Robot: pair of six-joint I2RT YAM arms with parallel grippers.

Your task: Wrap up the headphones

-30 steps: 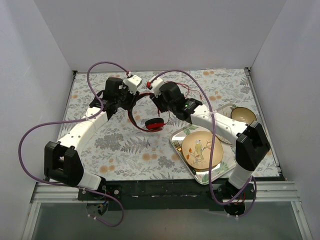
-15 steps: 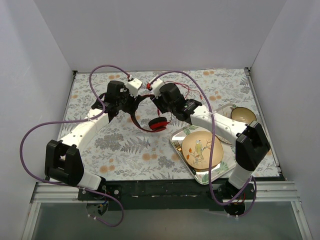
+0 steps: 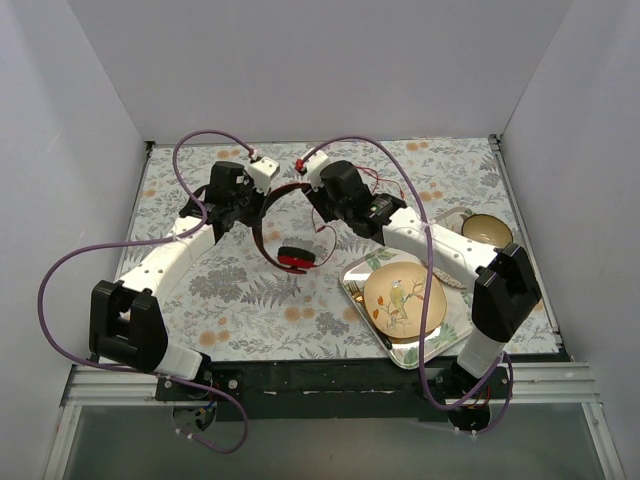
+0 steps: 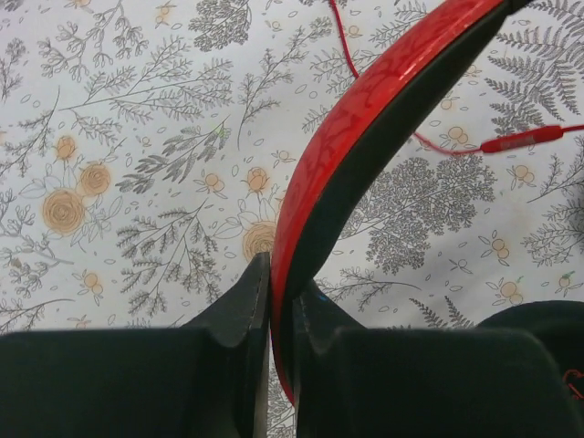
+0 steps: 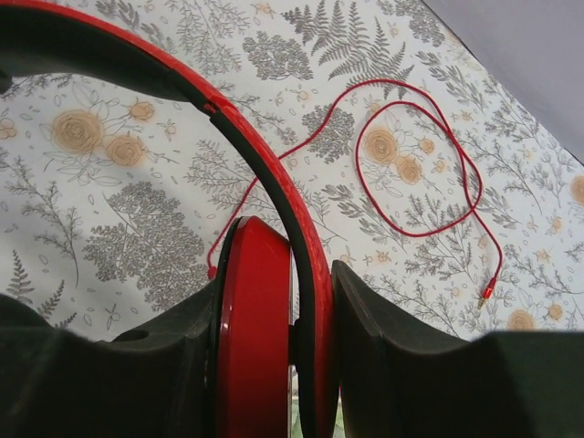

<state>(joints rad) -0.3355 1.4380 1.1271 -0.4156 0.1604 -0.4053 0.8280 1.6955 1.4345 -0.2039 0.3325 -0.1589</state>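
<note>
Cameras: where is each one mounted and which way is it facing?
Top external: fixed above and behind the arms, looking down on the floral table; left arm and right arm show, bases at bottom, holding the headphones.
Left wrist: on the left arm, facing down past its fingers, shut on the red headband.
Right wrist: on the right arm, facing down past its fingers, shut on headband and earcup.
Both wrist views share the headband and thin red cable.

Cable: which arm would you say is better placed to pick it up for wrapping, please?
Right, probably. The cable lies loose on the right gripper's side, beyond the headphones. Both grippers are shut on the headphones, so the left gripper could hold them alone while the right lets go.
</note>
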